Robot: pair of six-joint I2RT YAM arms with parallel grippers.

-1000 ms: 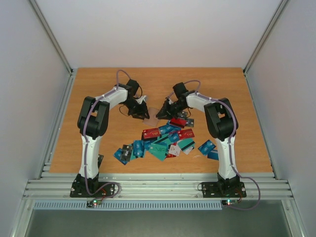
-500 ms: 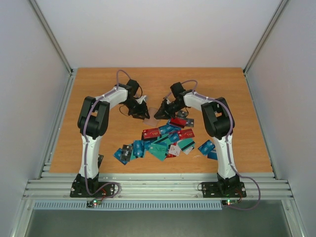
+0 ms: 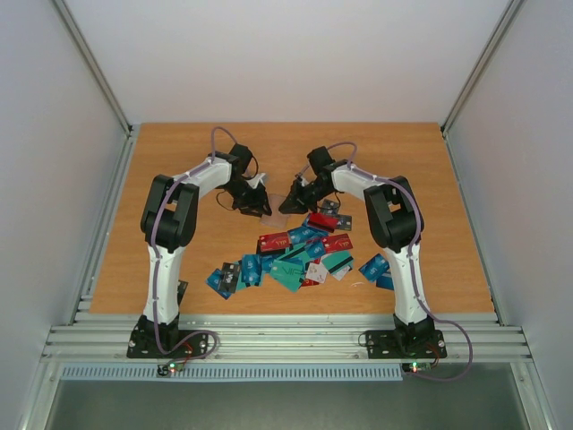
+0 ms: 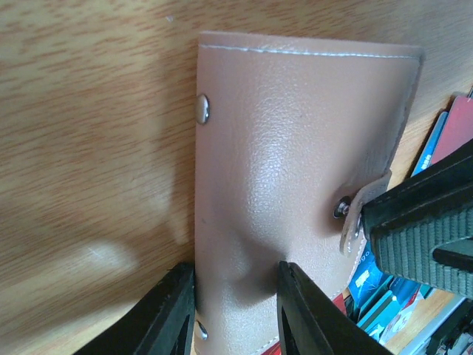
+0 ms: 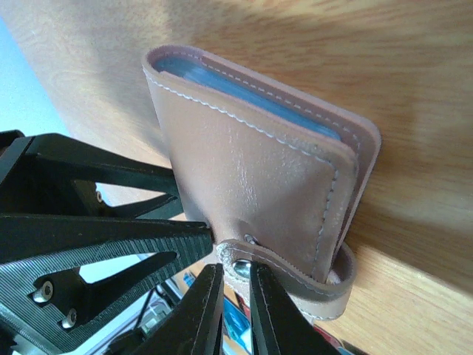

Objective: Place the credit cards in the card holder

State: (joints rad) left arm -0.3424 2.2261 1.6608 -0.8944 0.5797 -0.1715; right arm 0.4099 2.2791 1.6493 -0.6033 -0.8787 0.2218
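Note:
The tan card holder [image 3: 278, 203] is held just above the table between both grippers, closed, with blue pockets showing at its edge [image 5: 251, 96]. My left gripper [image 3: 260, 204] is shut on one end of it; the leather [image 4: 295, 163] buckles between my fingers [image 4: 177, 318]. My right gripper [image 3: 293, 202] is shut on the holder's snap strap [image 5: 295, 277], its fingertips [image 5: 209, 296] pinching the metal snap. The right gripper's finger [image 4: 421, 222] also shows in the left wrist view, at the strap. The credit cards [image 3: 300, 253] lie in a loose red, blue and teal pile nearer the arm bases.
The cards spread over the middle of the wooden table [image 3: 179, 179]. Some cards [image 4: 369, 296] show under the holder's near corner. Metal rails [image 3: 269, 336] run along the front edge, with white walls around.
My right wrist has shifted slightly left and away, still gripping the strap. The left arm and the card holder have barely moved.

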